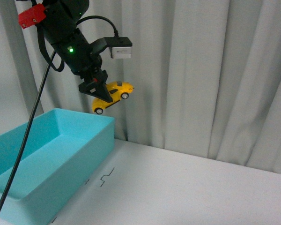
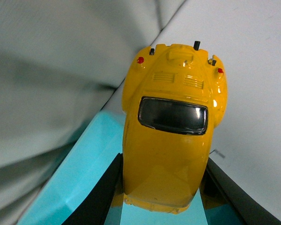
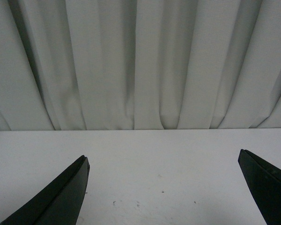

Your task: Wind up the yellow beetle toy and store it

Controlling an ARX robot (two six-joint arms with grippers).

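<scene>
Aloft, left gripper [image 1: 100, 90] clamping yellow beetle toy [image 1: 118, 88]

Front wide over table [image 1: 187, 187]; left wrist tight on yellow beetle toy [image 2: 166, 157]; right wrist toward curtain [image 3: 145, 61].

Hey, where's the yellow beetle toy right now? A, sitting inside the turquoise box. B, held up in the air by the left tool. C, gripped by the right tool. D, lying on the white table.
B: the yellow beetle toy hangs clamped in the left tool, higher than the turquoise box, while the right tool is open with nothing in it.
</scene>
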